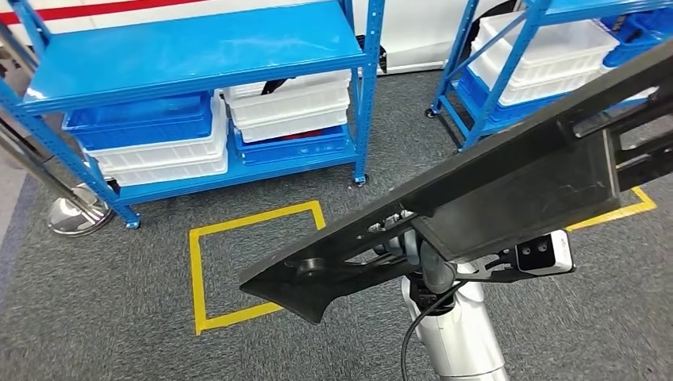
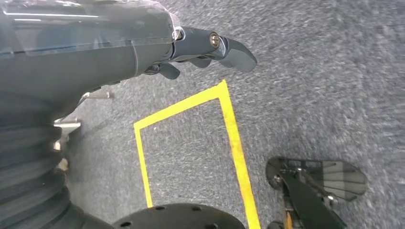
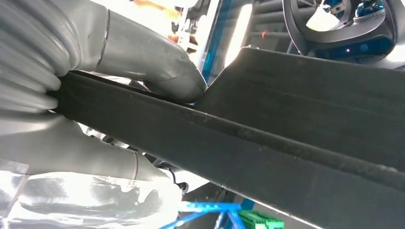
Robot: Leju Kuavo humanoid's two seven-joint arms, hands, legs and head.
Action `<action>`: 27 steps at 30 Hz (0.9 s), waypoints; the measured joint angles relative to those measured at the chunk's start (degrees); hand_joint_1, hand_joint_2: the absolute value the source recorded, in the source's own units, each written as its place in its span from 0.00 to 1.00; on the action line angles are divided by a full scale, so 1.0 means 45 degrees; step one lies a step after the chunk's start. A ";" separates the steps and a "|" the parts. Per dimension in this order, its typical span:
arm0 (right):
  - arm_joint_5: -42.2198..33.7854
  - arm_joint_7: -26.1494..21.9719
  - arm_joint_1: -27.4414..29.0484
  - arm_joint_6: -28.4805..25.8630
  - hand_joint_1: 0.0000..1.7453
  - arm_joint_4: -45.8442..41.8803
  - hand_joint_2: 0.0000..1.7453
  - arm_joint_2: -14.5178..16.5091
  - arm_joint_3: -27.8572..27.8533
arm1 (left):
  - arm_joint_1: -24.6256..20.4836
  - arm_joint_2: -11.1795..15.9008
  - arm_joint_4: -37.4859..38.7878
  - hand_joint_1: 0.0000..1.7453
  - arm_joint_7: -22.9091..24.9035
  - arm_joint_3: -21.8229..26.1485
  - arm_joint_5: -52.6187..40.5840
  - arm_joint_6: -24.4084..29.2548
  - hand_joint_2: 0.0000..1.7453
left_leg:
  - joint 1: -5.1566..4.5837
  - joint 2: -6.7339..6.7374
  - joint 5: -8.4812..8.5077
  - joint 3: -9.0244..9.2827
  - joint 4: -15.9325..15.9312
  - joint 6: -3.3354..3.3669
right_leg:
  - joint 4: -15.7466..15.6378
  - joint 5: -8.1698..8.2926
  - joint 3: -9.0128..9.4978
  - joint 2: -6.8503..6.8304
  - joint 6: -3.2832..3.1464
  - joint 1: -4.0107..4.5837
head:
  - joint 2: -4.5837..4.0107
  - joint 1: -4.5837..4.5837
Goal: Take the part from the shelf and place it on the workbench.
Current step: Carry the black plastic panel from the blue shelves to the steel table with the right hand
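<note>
Item: long matte-black moulded plastic part [image 1: 492, 190], ribbed and angular, running from 7 to 2 o'clock, clamped in my right hand [image 3: 119, 95]. My left hand [image 2: 191, 47] hangs empty, fingers loosely spread, over grey carpet [image 2: 310, 71].

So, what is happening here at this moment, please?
The robot holds a long black part in its right hand, the thumb pressing on the part's edge. The part is lifted above the grey carpet, where a yellow tape square is marked. Its left hand hangs over the floor and holds nothing. Blue shelves with white and blue bins stand behind. No workbench is visible yet.
</note>
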 joint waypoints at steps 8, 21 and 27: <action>-0.0429 0.0375 -0.0066 -0.0076 1.00 -0.0244 1.00 0.0038 -0.0090 | -0.0234 0.0107 -0.0001 0.00 -0.1775 0.0004 0.0096 0.0242 1.00 | -0.0053 0.0191 -0.0499 -0.0112 0.0523 -0.0522 | -0.2305 0.0741 0.1078 -0.0113 -0.0508 0.0060 | 0.0000 -0.0019; -0.1121 0.0799 -0.0086 -0.0215 1.00 -0.0440 1.00 0.0166 -0.0091 | -0.0570 0.0192 -0.0002 0.00 -0.2156 0.0023 0.0085 0.0228 1.00 | -0.0023 -0.1198 -0.0309 -0.0012 0.0290 -0.0263 | -0.2275 0.1018 0.0819 0.1403 -0.0342 0.0058 | 0.0000 -0.0018; -0.1243 0.0947 -0.0050 -0.0200 1.00 -0.0519 1.00 0.0135 -0.0085 | -0.0522 0.0163 -0.0001 0.00 -0.1891 0.0023 0.0073 0.0306 1.00 | 0.0030 -0.0420 -0.0074 0.0001 0.0037 0.0013 | 0.0446 -0.0483 -0.0472 0.0227 -0.0064 0.0082 | 0.0000 0.0066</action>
